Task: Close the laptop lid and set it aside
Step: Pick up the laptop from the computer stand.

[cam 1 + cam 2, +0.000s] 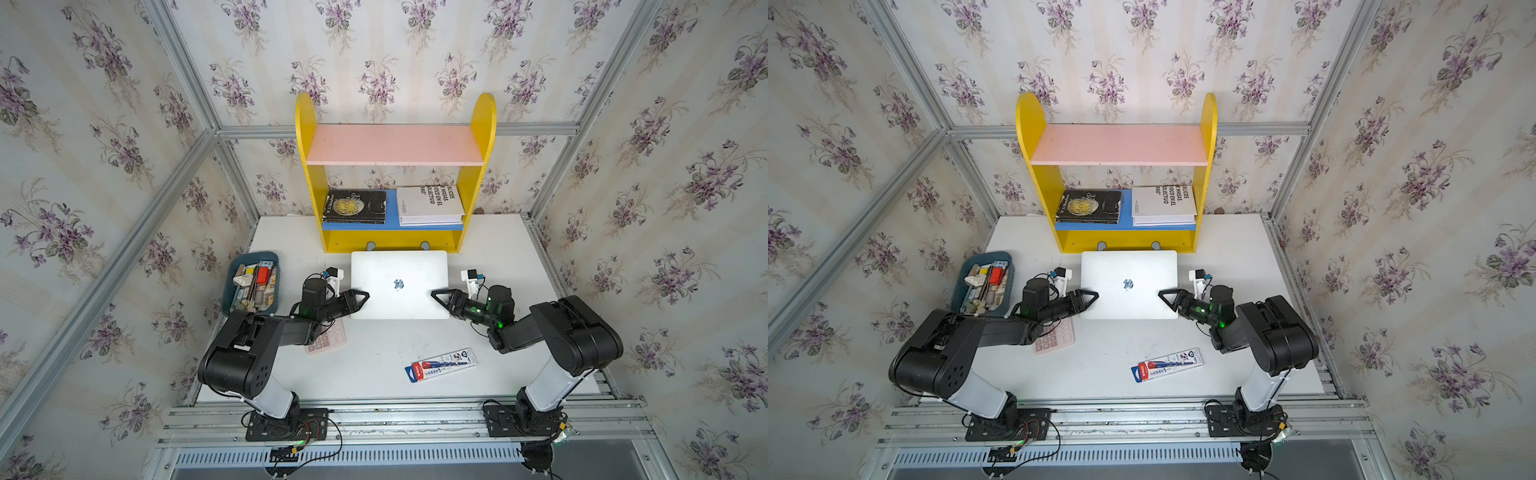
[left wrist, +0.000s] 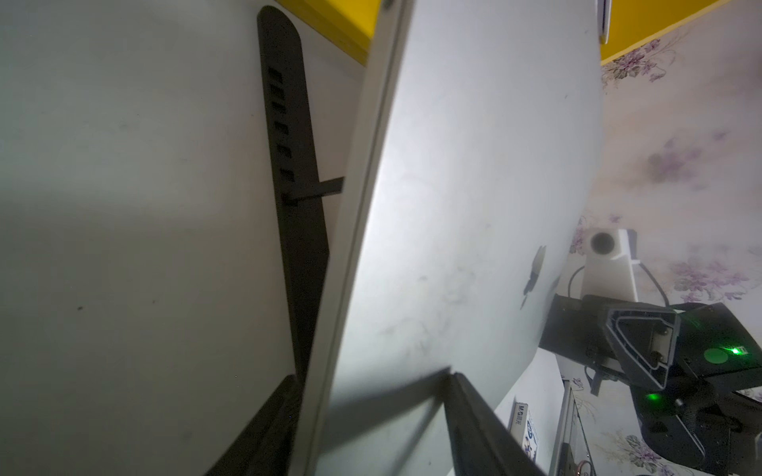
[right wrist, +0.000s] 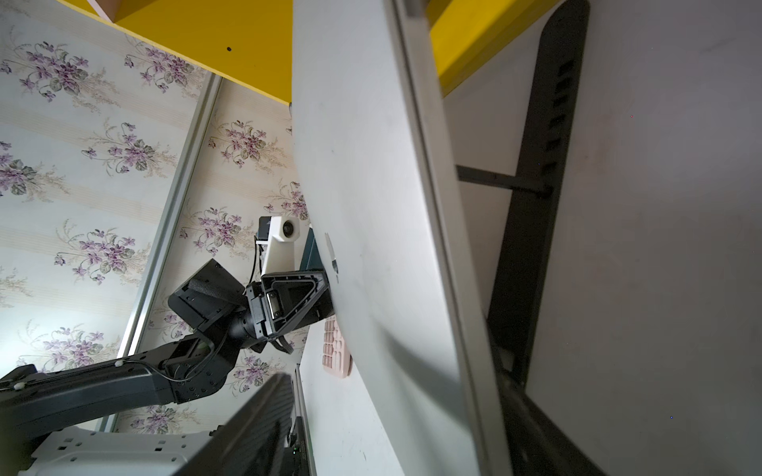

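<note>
The laptop (image 1: 399, 286) (image 1: 1128, 284) lies closed and tilted on a black folding stand (image 2: 288, 144) (image 3: 548, 144), in front of the shelf. Its lid (image 2: 474, 185) (image 3: 363, 165) faces up, silver with the logo at its centre. My left gripper (image 1: 365, 296) (image 2: 373, 375) straddles the laptop's left edge, open. One finger's tip (image 2: 457, 383) rests at the lid's surface and the other lies under the base. My right gripper (image 1: 433, 294) (image 3: 391, 373) straddles the right edge, open. Its upper finger (image 3: 264, 412) stands well off the lid.
A yellow shelf (image 1: 395, 243) with two books stands right behind the laptop. A blue bin (image 1: 232, 291) of small items sits at the left. A pink calculator (image 1: 332, 338) lies partly under my left arm. A pen packet (image 1: 440, 365) lies near the table's front.
</note>
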